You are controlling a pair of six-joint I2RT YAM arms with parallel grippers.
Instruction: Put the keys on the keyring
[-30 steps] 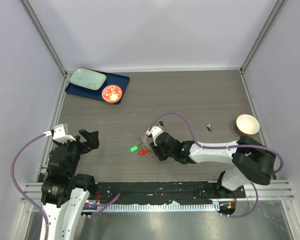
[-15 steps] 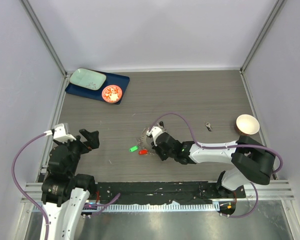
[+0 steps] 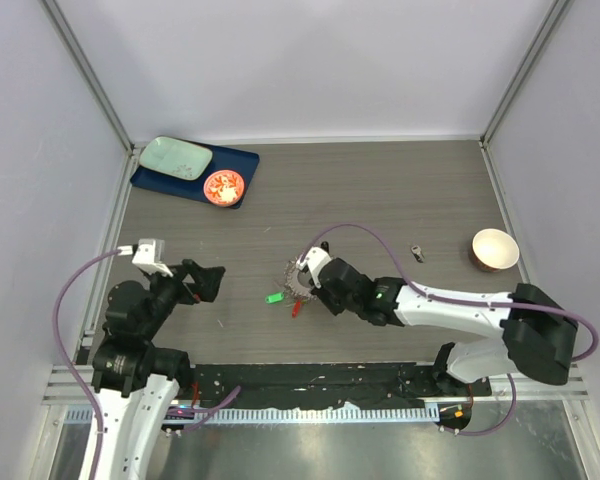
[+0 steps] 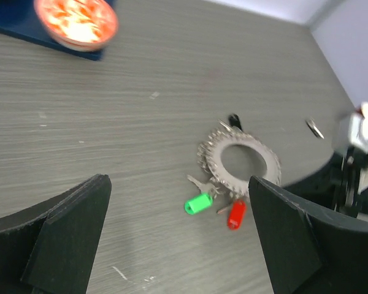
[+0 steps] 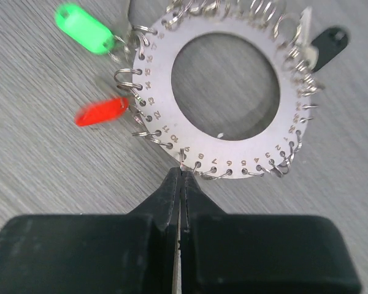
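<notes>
Right wrist view has my right claw (image 5: 181,177) clenched, its two tips pressed together at the near rim of the keyring (image 5: 224,82), where they seem to pinch one of the small wire loops that fringe this flat grey disc with numbered holes. I judge the grip is there to raise the ring or lift that loop so a key can be threaded on. The ring is being lifted off the bench (image 5: 43,184), about mid-table in front of my arms. The green-tagged key (image 5: 84,29) and the red-tagged key (image 5: 101,112) lie just beside the rim on its left, and the black-headed key (image 5: 329,41) pokes out on the far right. Whether any of them is already hooked through a loop I cannot tell. My left claw (image 3: 202,281) hangs released, jaws wide, near the ring and facing it, probably so it can bring a key in while the right one holds the ring.
</notes>
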